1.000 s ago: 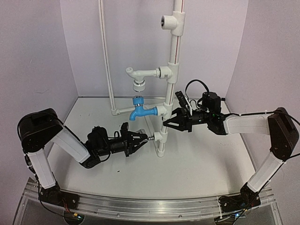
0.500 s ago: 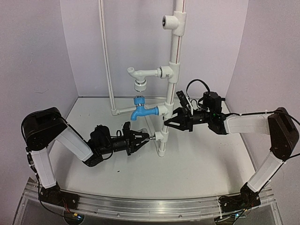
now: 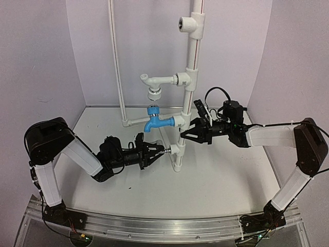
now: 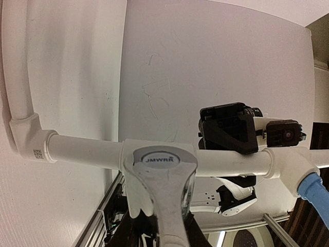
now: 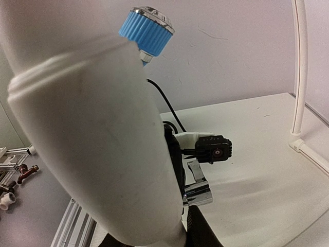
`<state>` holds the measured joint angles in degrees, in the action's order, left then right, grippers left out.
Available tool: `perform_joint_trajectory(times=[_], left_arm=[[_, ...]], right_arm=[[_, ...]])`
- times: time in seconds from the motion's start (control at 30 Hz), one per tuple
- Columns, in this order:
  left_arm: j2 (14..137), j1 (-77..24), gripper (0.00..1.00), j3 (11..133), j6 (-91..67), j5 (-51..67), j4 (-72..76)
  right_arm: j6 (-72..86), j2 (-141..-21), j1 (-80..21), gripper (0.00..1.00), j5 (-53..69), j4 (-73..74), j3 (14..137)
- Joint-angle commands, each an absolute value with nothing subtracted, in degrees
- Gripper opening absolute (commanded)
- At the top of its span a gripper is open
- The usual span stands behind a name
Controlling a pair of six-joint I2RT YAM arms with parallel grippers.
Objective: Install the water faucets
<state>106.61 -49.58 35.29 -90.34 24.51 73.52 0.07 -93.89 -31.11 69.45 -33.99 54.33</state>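
Note:
The silver faucet (image 3: 164,151) is held level, its threaded end at the lowest tee fitting (image 3: 177,150) of the white upright pipe (image 3: 191,56). My left gripper (image 3: 157,152) is shut on the faucet. In the left wrist view its lever handle (image 4: 160,160), stamped JMWRR, lies across the pipe (image 4: 87,152), and my left gripper (image 4: 169,234) clamps it from below. My right gripper (image 3: 184,134) is closed round the pipe just above the tee. In the right wrist view the pipe (image 5: 87,128) fills the left side and the faucet (image 5: 198,193) shows beyond it.
A blue plastic tap (image 3: 154,121) sits on the pipe above the tee, also seen in the right wrist view (image 5: 149,28). A white elbow spout (image 3: 154,85) is higher up, and an open tee (image 3: 187,22) at the top. A thin white pipe (image 3: 117,62) stands at back left.

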Motion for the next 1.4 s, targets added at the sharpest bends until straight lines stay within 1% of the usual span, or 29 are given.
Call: perform_joint_trajectory(times=[0.0, 0.23, 0.5, 0.83, 1.03, 1.23, 1.37], left_arm=[[107.1, -50.1, 0.00, 38.7, -91.5, 25.7, 86.1], [107.2, -50.1, 0.00, 39.1, -92.2, 25.5, 86.2], [105.9, -50.0, 0.00, 36.9, -92.8, 21.4, 86.2], [107.2, -51.4, 0.00, 37.9, -92.9, 19.1, 86.1], [109.6, -52.5, 0.00, 40.5, -91.3, 22.5, 86.1], [110.3, -52.6, 0.00, 40.0, -86.7, 23.1, 86.1], [112.0, -52.6, 0.00, 42.4, -84.3, 26.9, 86.1]], right_arm=[[8.1, -93.1, -32.1, 0.00, 73.8, -31.8, 56.1], [7.8, -92.8, -32.1, 0.00, 74.6, -31.7, 55.7], [7.8, -92.5, -32.1, 0.00, 74.3, -31.5, 55.6], [7.8, -92.6, -32.1, 0.00, 72.7, -31.4, 56.2], [8.1, -92.8, -32.1, 0.00, 73.2, -31.4, 56.1], [8.4, -92.2, -32.1, 0.00, 73.6, -31.3, 55.8], [8.8, -92.2, -32.1, 0.00, 73.8, -31.2, 56.0]])
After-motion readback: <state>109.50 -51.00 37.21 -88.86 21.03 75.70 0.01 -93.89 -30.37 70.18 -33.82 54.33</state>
